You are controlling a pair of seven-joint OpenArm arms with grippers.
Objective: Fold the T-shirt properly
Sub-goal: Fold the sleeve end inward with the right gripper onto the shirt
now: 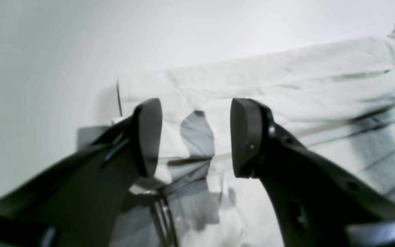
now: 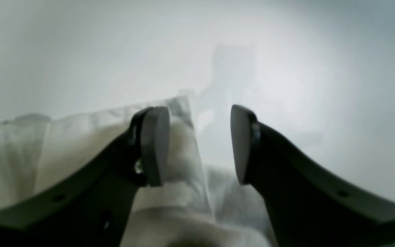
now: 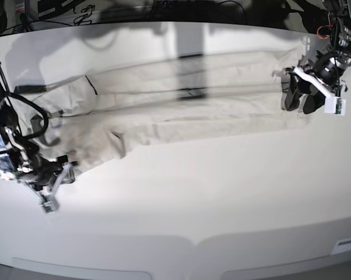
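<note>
The pale off-white T-shirt (image 3: 181, 99) lies in a long band across the far half of the white table (image 3: 193, 204), folded lengthwise and lightly wrinkled. My left gripper (image 3: 297, 96) hangs over the shirt's right end. In the left wrist view, the left gripper (image 1: 195, 137) is open above the T-shirt (image 1: 286, 79), with nothing between the fingers. My right gripper (image 3: 59, 169) is at the shirt's left end near the table's left edge. In the right wrist view, the right gripper (image 2: 200, 145) is open too, and the T-shirt (image 2: 81, 144) lies below and beside its left finger.
Dark cables and equipment (image 3: 164, 9) run along the table's back edge. A small label (image 3: 346, 245) sits on the table's front right corner. Black cables (image 3: 30, 111) hang by the right arm at the left edge.
</note>
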